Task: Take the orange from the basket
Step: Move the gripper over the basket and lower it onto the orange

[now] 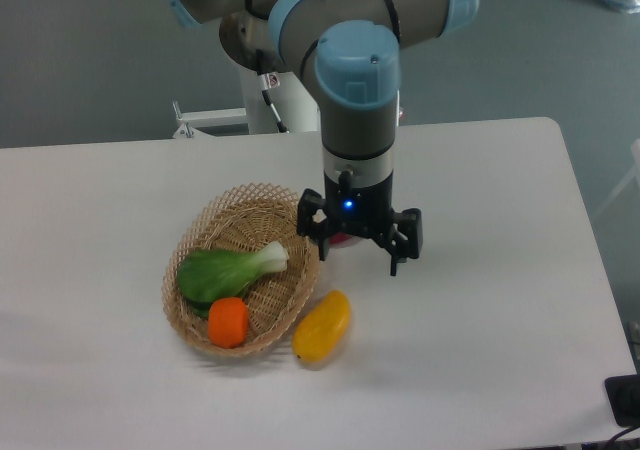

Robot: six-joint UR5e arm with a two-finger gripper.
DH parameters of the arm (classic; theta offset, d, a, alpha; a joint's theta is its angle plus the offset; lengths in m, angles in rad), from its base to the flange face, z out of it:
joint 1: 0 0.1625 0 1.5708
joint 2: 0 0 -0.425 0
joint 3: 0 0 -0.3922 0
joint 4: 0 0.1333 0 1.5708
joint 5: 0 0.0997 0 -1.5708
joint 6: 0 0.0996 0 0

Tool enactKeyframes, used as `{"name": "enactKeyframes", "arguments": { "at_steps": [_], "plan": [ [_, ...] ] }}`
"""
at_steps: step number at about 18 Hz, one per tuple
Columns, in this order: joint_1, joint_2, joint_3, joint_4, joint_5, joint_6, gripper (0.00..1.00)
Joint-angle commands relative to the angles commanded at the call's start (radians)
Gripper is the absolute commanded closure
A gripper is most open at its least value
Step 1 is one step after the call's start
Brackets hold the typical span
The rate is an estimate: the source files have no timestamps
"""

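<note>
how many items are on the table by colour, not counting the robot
orange: 1, the orange in the basket
green and white: 1, the bok choy in the basket
yellow: 1, the mango on the table beside the basket
tan: 1, the basket
red: 1, something mostly hidden behind the gripper
total: 5
</note>
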State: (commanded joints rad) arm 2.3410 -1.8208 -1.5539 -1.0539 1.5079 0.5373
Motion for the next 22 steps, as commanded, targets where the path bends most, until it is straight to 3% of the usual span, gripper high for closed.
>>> {"name": "enactKeyframes", "arguments": {
  "at_steps": [4, 10, 22],
  "plan": [
    [-0.090, -0.044, -0.014, 0.041, 0.002, -0.206, 0.00],
    [-0.186, -0.097, -0.098, 0.060, 0.002, -0.218, 0.00],
    [-0.197, -0.201, -0.118, 0.141, -0.003, -0.186, 0.00]
  ]
}}
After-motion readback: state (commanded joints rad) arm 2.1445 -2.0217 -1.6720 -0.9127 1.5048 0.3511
